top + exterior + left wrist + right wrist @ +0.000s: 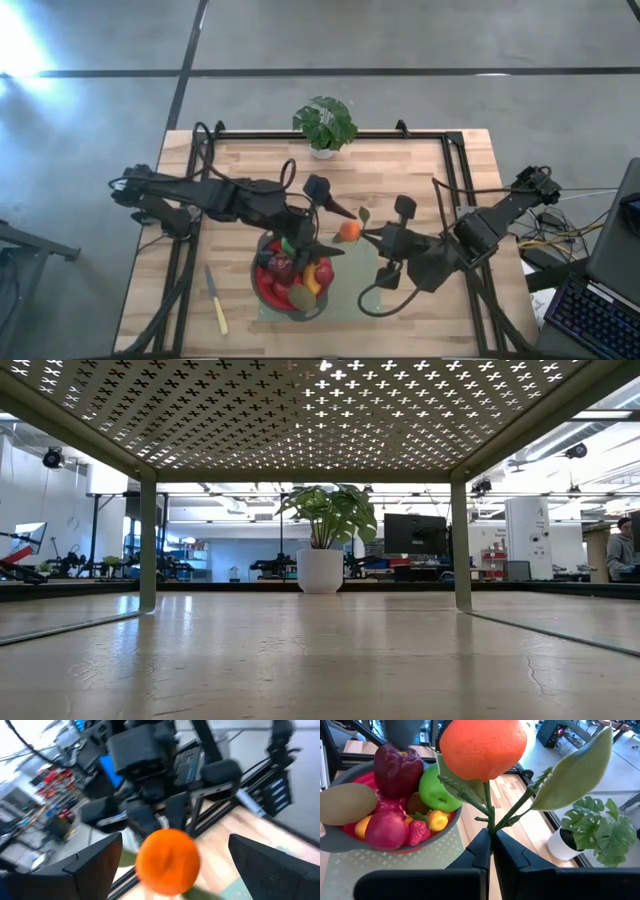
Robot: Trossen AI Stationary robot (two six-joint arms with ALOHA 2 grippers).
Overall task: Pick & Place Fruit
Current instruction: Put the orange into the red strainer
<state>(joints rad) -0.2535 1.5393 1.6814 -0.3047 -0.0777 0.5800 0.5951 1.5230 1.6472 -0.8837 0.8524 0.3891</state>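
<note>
An orange fruit [348, 231] on a green stem with leaves [575, 770] is held in the air just right of the bowl, with my right gripper [491, 837] shut on the stem. My left gripper [176, 839] is open. Its two fingers [95, 862] stand on either side of the orange [167, 862] without touching it; in the high view this gripper [338, 229] comes from the left. The grey bowl [268, 298] holds several fruit, among them a green apple [437, 790], a dark-red piece [397, 767] and a kiwi [345, 802]. My right gripper pinches the thin green stem [490, 822] between its two fingertips, below the point where the leaf stalks branch off. The fingers come from the table's right side, slanting a little downward. The orange [482, 747] stands out beyond the fingertips, lifted clear of table and bowl.
The bowl rests on a pale green mat [345, 303]. A pale-handled knife [216, 300] lies left of the bowl. A potted plant [325, 125] stands at the far edge. A black frame [460, 170] borders the wooden table.
</note>
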